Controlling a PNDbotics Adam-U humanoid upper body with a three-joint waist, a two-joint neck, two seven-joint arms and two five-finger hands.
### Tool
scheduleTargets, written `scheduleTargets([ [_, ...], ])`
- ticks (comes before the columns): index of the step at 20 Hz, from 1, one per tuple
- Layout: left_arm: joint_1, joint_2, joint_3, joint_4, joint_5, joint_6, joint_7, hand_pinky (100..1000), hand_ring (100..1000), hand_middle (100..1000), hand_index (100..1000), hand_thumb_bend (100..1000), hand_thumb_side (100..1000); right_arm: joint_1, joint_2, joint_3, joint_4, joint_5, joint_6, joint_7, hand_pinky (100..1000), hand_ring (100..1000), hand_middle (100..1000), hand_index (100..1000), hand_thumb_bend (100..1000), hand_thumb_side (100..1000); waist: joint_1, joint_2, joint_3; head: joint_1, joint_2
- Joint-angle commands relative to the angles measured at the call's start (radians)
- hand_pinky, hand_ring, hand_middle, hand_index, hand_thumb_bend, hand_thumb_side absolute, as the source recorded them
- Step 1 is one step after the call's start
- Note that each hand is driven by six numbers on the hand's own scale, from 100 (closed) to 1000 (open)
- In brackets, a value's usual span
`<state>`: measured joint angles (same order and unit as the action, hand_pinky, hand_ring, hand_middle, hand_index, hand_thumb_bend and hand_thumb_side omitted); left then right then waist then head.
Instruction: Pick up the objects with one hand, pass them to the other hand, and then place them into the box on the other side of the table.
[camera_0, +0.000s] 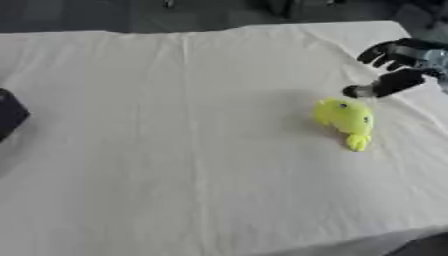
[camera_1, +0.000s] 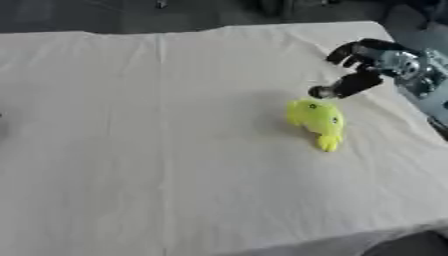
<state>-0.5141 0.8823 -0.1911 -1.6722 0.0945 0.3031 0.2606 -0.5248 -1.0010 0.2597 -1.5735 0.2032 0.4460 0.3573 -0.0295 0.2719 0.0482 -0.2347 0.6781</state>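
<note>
The right hand (camera_1: 363, 67), black with silver joints, hung over the far right part of the surface with its fingers loosely curled and its thumb reaching down-left, grasping nothing, its thumb tip just beyond the yellow plush toy (camera_1: 317, 121). The toy lay on the right side of the surface, soft and rounded, its wide body having two eyes on top and a stubby foot or claw at each end. The surface (camera_0: 175, 150) was covered in a cream cloth with faint fold lines, and a dark object (camera_0: 10, 114) showed at its left edge.

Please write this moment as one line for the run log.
phase: reach | right hand: open, above yellow toy, no contact | toy: on white cloth | left hand: not in view
</note>
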Motion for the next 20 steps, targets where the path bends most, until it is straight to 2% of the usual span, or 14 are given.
scheduleTargets([
  [1, -0.016, 0.037, 0.007, -0.002, -0.009, 0.006, 0.001, 900, 742, 842, 833, 100, 750, -0.005, -0.017, -0.012, -0.030, 0.020, 0.041, -0.027, 874, 890, 833, 867, 508, 419, 0.000, -0.014, -0.002, -0.018, -0.004],
  [6, -0.019, 0.035, -0.011, 0.003, -0.023, 0.009, -0.012, 898, 745, 841, 830, 100, 747, 0.004, 0.014, 0.014, -0.011, 0.060, 0.053, -0.019, 881, 894, 835, 874, 499, 412, 0.004, -0.011, 0.000, -0.020, -0.009],
  [9, -0.019, 0.033, -0.015, 0.007, -0.025, 0.013, -0.015, 898, 745, 840, 830, 100, 748, 0.016, 0.031, 0.009, 0.015, 0.076, 0.052, -0.017, 880, 894, 836, 876, 482, 379, 0.007, -0.009, -0.001, -0.017, -0.010],
  [10, -0.019, 0.033, -0.015, 0.007, -0.025, 0.013, -0.015, 898, 745, 840, 831, 100, 759, 0.021, 0.037, 0.005, 0.023, 0.078, 0.053, -0.018, 880, 894, 836, 876, 474, 335, 0.009, -0.008, -0.001, -0.016, -0.010],
  [11, -0.020, 0.033, -0.015, 0.006, -0.025, 0.012, -0.014, 898, 744, 840, 830, 100, 744, 0.027, 0.042, 0.002, 0.030, 0.078, 0.053, -0.019, 879, 894, 836, 876, 480, 371, 0.010, -0.008, -0.002, -0.014, -0.010],
  [20, -0.014, 0.027, -0.014, 0.005, -0.026, 0.007, -0.002, 896, 742, 835, 827, 100, 731, 0.052, 0.066, 0.001, 0.079, 0.121, 0.045, -0.023, 888, 897, 839, 880, 460, 340, 0.025, -0.006, -0.004, 0.003, -0.022],
])
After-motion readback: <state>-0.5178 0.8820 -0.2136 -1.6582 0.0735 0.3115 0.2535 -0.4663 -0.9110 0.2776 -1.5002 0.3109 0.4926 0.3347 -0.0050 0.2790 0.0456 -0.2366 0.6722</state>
